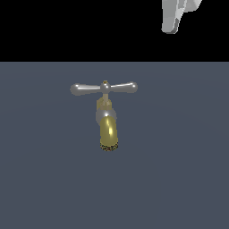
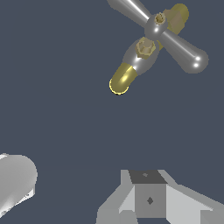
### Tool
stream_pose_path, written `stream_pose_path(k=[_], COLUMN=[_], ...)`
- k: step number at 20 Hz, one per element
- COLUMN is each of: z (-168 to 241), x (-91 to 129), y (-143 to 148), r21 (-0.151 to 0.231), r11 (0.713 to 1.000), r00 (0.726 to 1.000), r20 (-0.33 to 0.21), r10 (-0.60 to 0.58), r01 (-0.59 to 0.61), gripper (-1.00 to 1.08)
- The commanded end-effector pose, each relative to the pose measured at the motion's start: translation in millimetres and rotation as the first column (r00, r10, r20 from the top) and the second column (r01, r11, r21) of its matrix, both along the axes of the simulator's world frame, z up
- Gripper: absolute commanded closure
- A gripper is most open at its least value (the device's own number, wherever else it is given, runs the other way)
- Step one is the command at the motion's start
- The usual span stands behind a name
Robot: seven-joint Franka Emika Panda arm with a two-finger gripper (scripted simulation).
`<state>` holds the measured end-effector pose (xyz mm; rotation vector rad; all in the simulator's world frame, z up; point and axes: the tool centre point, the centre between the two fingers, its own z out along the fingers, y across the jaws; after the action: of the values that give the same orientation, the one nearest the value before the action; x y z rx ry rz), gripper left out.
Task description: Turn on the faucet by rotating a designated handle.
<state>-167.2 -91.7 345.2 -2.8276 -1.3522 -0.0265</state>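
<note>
The faucet (image 1: 108, 129) stands mid-floor, its golden-brass spout ending in a dark speckled rim that faces the exterior view. The handle (image 1: 103, 88), a silver crossbar with two bulb-ended arms and a tiny brass knob at its centre, lies level across the top. My gripper (image 1: 173, 23) hangs high at the exterior view's upper right, far above the handle and apart from it, mostly cut off by the frame. In the wrist view the faucet (image 2: 127, 74) and handle (image 2: 175, 41) show far from my gripper (image 2: 83, 177). Its fingers (image 2: 146, 194) stand wide apart with nothing between them.
The faucet rests on a flat dark blue-grey floor (image 1: 179, 179). Black background lies behind the floor's far edge. No other objects show.
</note>
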Motion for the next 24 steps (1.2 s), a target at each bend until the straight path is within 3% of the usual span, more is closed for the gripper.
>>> stream_pose_path(k=[1,12,24], z=[-10.0,-51.1,-92.0], x=[9.4,50.8,93.4], y=[-3.8,-12.7,-10.5], r21=[-0.003,-0.012,-0.017], r11=[0.998,0.956,0.858], r00=[0.998,0.956,0.858], r20=[0.0,-0.003,-0.007], r10=[0.058,0.294,0.513], r01=[-0.058,-0.294,-0.513], gripper=[1.08,1.08,1.08])
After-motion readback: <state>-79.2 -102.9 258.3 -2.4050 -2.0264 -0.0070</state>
